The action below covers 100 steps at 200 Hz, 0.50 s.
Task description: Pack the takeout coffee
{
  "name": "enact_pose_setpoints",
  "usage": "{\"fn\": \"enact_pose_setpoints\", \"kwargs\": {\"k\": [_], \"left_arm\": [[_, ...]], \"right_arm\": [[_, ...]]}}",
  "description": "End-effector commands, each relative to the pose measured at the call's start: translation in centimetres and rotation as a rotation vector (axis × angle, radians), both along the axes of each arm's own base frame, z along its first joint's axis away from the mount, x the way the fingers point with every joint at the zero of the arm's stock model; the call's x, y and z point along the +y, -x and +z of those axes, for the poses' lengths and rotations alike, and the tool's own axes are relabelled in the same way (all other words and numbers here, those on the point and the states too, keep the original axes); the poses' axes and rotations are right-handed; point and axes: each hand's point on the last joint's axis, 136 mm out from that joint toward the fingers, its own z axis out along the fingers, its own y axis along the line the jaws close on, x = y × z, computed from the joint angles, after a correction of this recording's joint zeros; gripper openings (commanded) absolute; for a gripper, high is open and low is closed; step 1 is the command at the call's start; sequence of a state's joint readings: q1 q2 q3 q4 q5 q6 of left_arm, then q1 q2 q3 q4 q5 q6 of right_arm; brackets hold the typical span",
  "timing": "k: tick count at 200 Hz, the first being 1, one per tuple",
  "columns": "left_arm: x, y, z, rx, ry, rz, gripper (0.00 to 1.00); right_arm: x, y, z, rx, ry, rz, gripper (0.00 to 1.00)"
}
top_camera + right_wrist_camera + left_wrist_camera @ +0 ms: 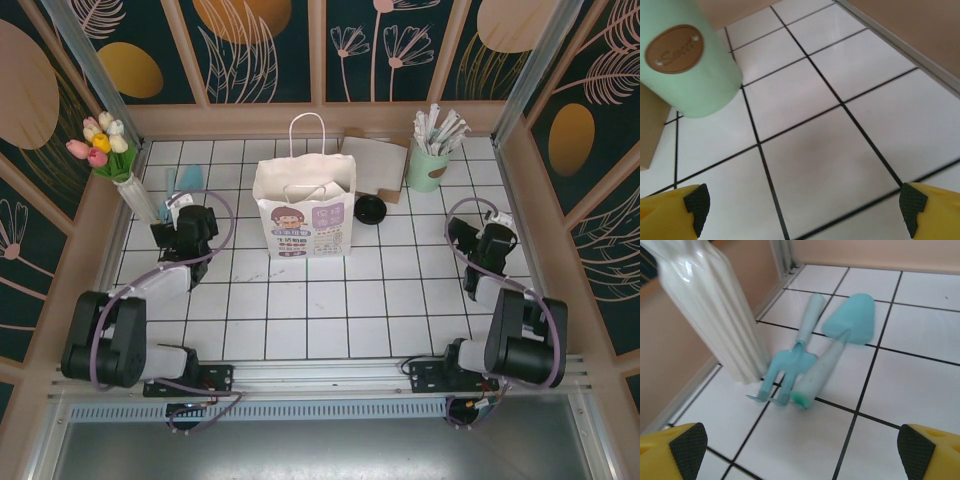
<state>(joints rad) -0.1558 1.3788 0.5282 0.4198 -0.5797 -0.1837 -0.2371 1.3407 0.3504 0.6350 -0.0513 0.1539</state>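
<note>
The takeout coffee (370, 209) stands on the tiles just right of the white paper bag (305, 215). From above I see mostly its black round top. The bag stands upright and open at mid table, one handle up. My left gripper (183, 207) sits low at the left, well left of the bag. In the left wrist view it (801, 450) is open, with bare tile between its fingers. My right gripper (472, 228) rests at the right side, apart from the cup. In the right wrist view it (802, 210) is open over bare tile.
A white vase (710, 310) of tulips (100, 140) stands at the far left, with a pale blue hand fork (790, 365) and trowel (850, 320) beside it. A mint-green cup of straws (430, 160) and a brown cardboard piece (375, 165) stand at the back. Walls enclose the tiles.
</note>
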Motion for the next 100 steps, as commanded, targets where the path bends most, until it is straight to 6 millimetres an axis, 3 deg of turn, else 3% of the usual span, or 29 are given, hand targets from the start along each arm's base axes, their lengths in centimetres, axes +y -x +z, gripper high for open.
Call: {"fn": "enact_pose_setpoints", "kwargs": {"k": [1, 30, 66, 87, 100], "left_arm": [[-2.0, -1.9, 0.3, -0.112, 0.050, -0.140, 0.99], [-2.8, -2.9, 0.4, -0.159, 0.066, -0.236, 0.99], [-2.0, -2.2, 1.4, -0.260, 0.045, -0.279, 0.99], [-2.2, -1.5, 1.6, -0.306, 0.055, -0.316, 0.99], [-2.0, -0.6, 1.6, -0.340, 0.064, -0.316, 0.99]], "right_arm": [[1.5, -1.7, 3.5, -0.202, 0.053, 0.122, 0.99], [4.1, -2.4, 3.1, -0.184, 0.079, 0.274, 0.99], [9.0, -1.5, 4.3, -0.269, 0.152, 0.433, 0.99], [10.4, -1.5, 4.2, -0.297, 0.188, 0.453, 0.99], [10.3, -2.0, 3.6, -0.275, 0.194, 0.435, 0.99]]}}
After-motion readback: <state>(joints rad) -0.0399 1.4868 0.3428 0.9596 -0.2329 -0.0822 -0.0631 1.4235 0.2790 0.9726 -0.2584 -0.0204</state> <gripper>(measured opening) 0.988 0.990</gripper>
